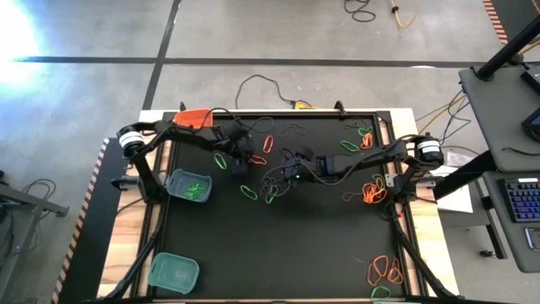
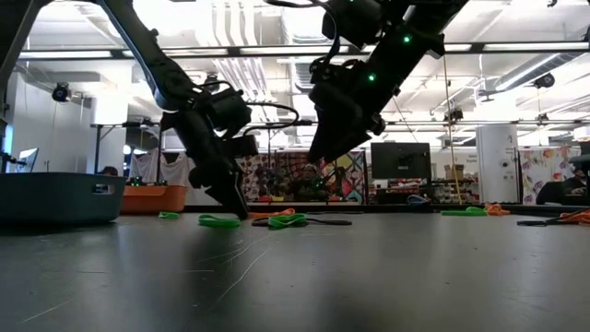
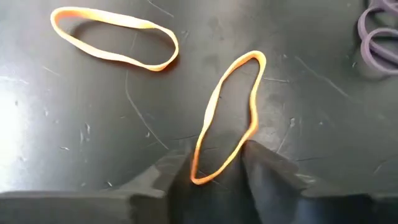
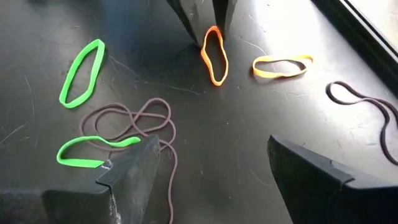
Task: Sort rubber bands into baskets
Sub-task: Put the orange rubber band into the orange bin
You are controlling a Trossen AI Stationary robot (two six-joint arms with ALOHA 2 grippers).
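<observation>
While the right gripper hangs released nearby, an orange rubber band is straddled, ungrasped, by the left gripper.

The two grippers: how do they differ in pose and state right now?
The left gripper has its fingers down on the mat, straddling the end of an orange rubber band; the right gripper hangs above the mat, holding nothing. The left's fingers stand narrow, the right's wide open. Both are dark two-finger grippers near mid-table.
</observation>
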